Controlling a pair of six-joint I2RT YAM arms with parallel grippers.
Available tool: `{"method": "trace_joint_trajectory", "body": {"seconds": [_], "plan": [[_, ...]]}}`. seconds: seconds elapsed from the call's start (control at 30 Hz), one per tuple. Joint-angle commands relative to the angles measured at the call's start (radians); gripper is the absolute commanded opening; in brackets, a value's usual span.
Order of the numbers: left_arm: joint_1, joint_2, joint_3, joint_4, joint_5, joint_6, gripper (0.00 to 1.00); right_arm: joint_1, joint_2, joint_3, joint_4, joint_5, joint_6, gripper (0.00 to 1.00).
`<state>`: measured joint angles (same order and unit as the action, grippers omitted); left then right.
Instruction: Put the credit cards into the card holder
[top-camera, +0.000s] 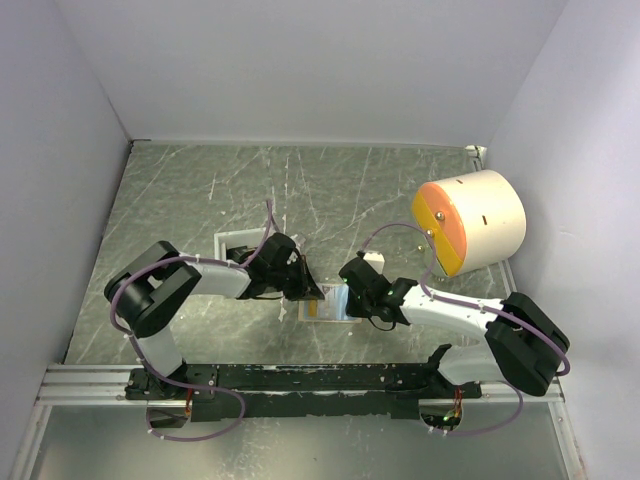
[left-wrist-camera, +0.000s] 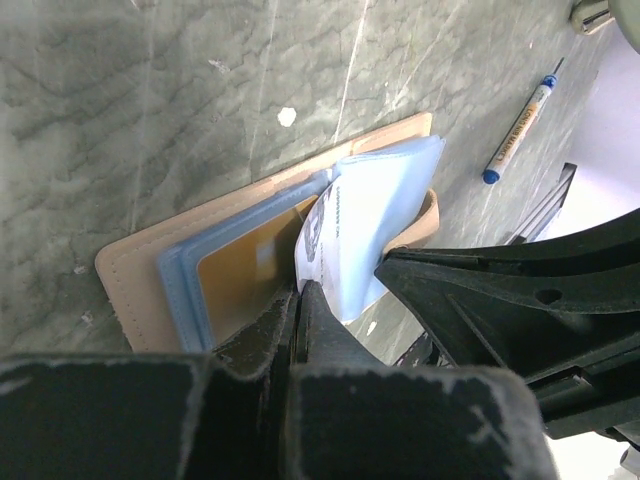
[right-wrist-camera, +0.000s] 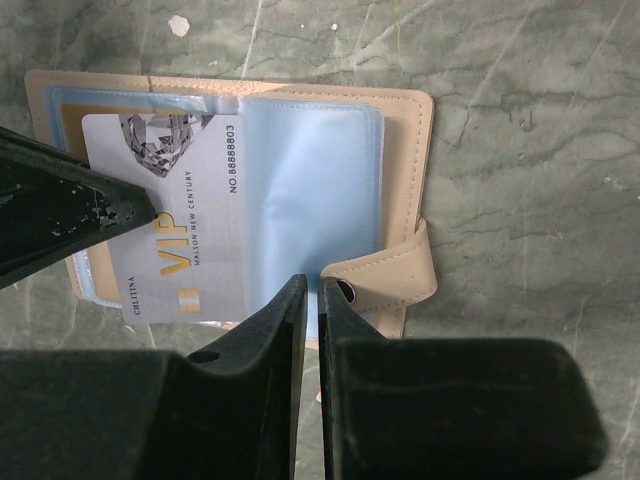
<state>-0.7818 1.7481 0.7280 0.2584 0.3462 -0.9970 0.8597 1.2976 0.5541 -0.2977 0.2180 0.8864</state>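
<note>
Card holder (right-wrist-camera: 405, 130) lies open, VIP card (right-wrist-camera: 185, 235) lying across it.

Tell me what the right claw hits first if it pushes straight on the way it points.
The clear blue sleeve of the card holder: the right claw sits right at its edge, beside the snap tab. Depth is unclear.

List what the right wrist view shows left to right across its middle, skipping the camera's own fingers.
left gripper's finger, its tip over the card's left edge → VIP card → clear blue sleeve → tan snap tab → bare marbled tabletop
</note>
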Motion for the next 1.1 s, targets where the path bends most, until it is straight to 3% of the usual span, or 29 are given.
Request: {"method": "trace_joint_trajectory", "body": {"seconds": [0.0, 0.1, 0.63, 0.8, 1.07], "plan": [[0.001, 0.017, -0.037, -0.032, -0.106, -0.015, 0.07, 0.000, 0.042, -0.051, -0.015, 0.011, 0.016, 0.10], [-0.001, 0.026, -0.056, 0.025, -0.076, -0.024, 0.07, 0.000, 0.040, -0.052, -0.015, 0.012, 0.019, 0.10], [-0.042, 0.061, -0.031, -0.009, -0.004, 0.045, 0.07, -0.001, 0.048, -0.027, -0.018, 0.011, 0.016, 0.10], [-0.048, 0.070, -0.026, -0.012, -0.007, 0.049, 0.07, 0.000, 0.020, 0.013, -0.062, 0.017, 0.015, 0.18], [-0.048, 0.054, 0.001, -0.053, -0.048, 0.055, 0.07, -0.012, -0.042, 0.076, -0.144, 0.085, -0.013, 0.23]]}}
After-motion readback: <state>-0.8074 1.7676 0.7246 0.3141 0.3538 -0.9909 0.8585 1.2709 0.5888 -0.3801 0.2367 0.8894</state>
